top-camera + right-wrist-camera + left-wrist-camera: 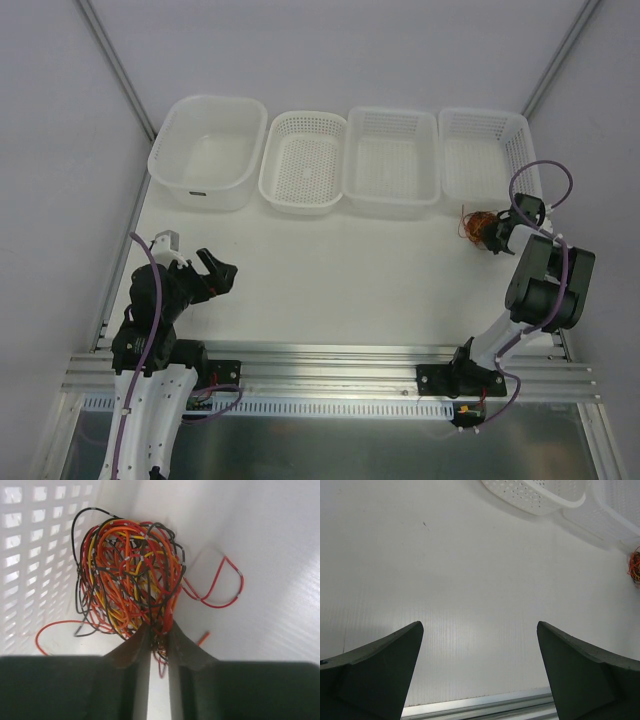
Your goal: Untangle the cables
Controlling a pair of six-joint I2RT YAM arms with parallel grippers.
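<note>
The cables (131, 575) form a tight ball of thin red, orange, yellow and black wires lying on the white table beside a lattice basket. In the top view the cables (480, 228) sit at the far right, just in front of the rightmost basket. My right gripper (159, 632) is shut on the near edge of the bundle, strands pinched between its fingertips; its place from above is (497, 236). A red loop (220, 585) trails to the right. My left gripper (480, 630) stands wide open over bare table with nothing between its fingers; from above it is at the near left (218, 275).
A solid white tub (208, 150) and three white lattice baskets (302, 160), (392, 158), (490, 150) line the back of the table. The rightmost basket's wall (35, 555) stands right beside the tangle. An aluminium rail (330, 370) runs along the near edge.
</note>
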